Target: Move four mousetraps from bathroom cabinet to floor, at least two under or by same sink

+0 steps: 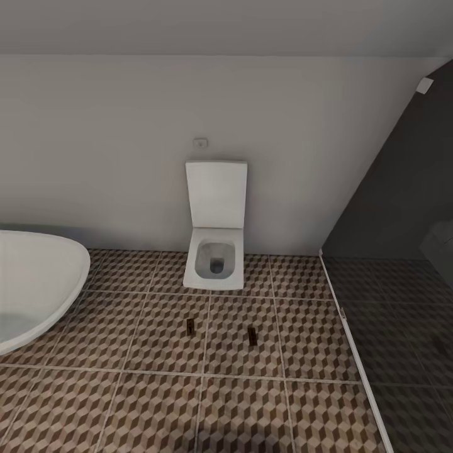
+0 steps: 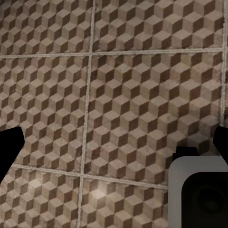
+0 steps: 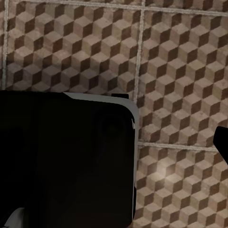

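Two mousetraps lie on the bathroom floor (image 1: 157, 402), which has cube-patterned tiles. One mousetrap (image 1: 189, 324) is left of the other mousetrap (image 1: 252, 336), both a little in front of the toilet. The cabinet is out of view. My left gripper (image 2: 114, 147) hangs open over bare tiles, its dark fingertips (image 2: 9, 147) at the picture's two sides with nothing between them. In the right wrist view, one dark fingertip (image 3: 222, 142) of my right gripper shows far out at the edge over tiles. A black part of the robot (image 3: 66, 156) covers the other fingertip.
A white toilet (image 1: 215, 258) with its lid up stands against the back wall. A white rounded tub or basin (image 1: 38, 283) juts in at the left. At the right, a darker tiled area (image 1: 402, 352) lies behind a pale strip (image 1: 358, 365).
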`<state>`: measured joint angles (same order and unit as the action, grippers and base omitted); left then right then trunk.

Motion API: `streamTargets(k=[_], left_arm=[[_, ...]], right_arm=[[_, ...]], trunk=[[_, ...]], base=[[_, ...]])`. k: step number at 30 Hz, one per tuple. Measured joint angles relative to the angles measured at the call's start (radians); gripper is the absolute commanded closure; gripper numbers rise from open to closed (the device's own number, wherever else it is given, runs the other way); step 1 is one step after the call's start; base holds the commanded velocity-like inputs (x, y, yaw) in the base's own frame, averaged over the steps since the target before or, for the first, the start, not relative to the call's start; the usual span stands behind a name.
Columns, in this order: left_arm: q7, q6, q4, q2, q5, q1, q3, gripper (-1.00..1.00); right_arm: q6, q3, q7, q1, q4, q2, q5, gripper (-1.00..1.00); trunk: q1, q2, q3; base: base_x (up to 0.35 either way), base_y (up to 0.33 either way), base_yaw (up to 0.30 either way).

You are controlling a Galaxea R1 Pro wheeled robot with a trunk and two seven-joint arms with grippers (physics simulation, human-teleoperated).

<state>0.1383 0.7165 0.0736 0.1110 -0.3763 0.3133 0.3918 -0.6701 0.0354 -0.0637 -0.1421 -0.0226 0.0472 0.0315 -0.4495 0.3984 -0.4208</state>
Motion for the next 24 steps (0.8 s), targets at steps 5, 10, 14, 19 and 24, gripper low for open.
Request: streamTargets(k=[5,10,14,19,24], left_arm=[[0.0,0.0,0.0,0.0,0.0,0.0,0.0,-1.0],[0.0,0.0,0.0,0.0,0.0,0.0,0.0,-1.0],[0.0,0.0,0.0,0.0,0.0,0.0,0.0,-1.0],[0.0,0.0,0.0,0.0,0.0,0.0,0.0,-1.0],[0.0,0.0,0.0,0.0,0.0,0.0,0.0,-1.0]], right_arm=[[0.0,0.0,0.0,0.0,0.0,0.0,0.0,-1.0],[0.0,0.0,0.0,0.0,0.0,0.0,0.0,-1.0],[0.0,0.0,0.0,0.0,0.0,0.0,0.0,-1.0],[0.0,0.0,0.0,0.0,0.0,0.0,0.0,-1.0],[0.0,0.0,0.0,0.0,0.0,0.0,0.0,-1.0]], trunk=[[0.0,0.0,0.0],[0.0,0.0,0.0],[0.0,0.0,0.0],[0.0,0.0,0.0],[0.0,0.0,0.0]], base=[[0.0,0.0,0.0],[0.0,0.0,0.0],[0.0,0.0,0.0],[0.0,0.0,0.0],[0.0,0.0,0.0]])
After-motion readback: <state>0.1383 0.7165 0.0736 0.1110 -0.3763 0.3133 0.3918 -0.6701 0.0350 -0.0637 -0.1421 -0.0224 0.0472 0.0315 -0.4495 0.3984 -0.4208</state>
